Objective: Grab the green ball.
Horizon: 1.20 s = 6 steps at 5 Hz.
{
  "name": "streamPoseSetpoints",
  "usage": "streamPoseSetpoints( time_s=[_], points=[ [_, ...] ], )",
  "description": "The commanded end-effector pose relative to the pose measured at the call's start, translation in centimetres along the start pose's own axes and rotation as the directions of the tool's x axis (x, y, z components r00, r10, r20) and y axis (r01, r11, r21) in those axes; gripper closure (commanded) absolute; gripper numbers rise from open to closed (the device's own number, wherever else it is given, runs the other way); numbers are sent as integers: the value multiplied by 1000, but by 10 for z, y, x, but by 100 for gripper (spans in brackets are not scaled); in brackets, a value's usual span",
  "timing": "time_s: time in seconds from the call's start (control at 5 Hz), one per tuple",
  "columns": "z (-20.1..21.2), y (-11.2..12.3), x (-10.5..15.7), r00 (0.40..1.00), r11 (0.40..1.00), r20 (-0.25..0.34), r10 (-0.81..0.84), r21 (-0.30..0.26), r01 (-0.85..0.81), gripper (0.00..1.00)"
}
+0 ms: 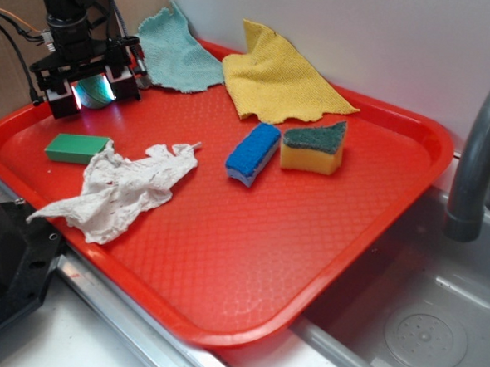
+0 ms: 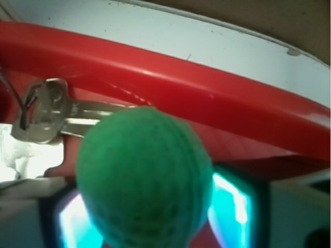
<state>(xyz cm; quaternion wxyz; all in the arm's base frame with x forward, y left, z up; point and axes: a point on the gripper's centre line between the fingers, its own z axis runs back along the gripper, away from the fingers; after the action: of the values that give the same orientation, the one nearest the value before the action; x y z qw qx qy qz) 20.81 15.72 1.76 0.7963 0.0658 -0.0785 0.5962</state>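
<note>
Wrist: hand (image 2: 147,217) at green ball (image 2: 145,175)

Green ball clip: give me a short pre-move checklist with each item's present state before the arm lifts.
1. Ball between the pincer fingers: ok. The wrist view shows the green ball filling the gap, with a finger pad on either side.
2. Pincer closed on it firmly: cannot tell; contact points are hidden.
3. Right object: ok. The flat green block lies apart on the red tray.
4. Path upward clear: ok. The white rag and teal cloth sit clear of the pincer.
5. Ball off the tray: cannot tell.
6. Key beside the ball: cannot tell whether it touches.
</note>
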Motion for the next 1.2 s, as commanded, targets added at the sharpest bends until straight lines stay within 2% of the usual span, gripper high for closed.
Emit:
streamPoseSetpoints(
  time_s=[0.0, 0.2, 0.4, 0.6, 0.8, 1.0],
  points=[
    [50, -1, -6, 989, 989, 71, -132, -53, 136, 100],
    [87, -9, -19, 968, 958, 50, -246, -138, 251, 100],
    [123, -13, -33, 898, 896, -67, -435, -131, 424, 100],
    [138, -5, -43, 837, 848, -136, -531, -93, 523, 100],
    [149, 1, -42, 786, 801, -157, -598, -95, 591, 100],
    [177, 17, -53, 733, 735, -78, -676, -140, 663, 100]
  ],
)
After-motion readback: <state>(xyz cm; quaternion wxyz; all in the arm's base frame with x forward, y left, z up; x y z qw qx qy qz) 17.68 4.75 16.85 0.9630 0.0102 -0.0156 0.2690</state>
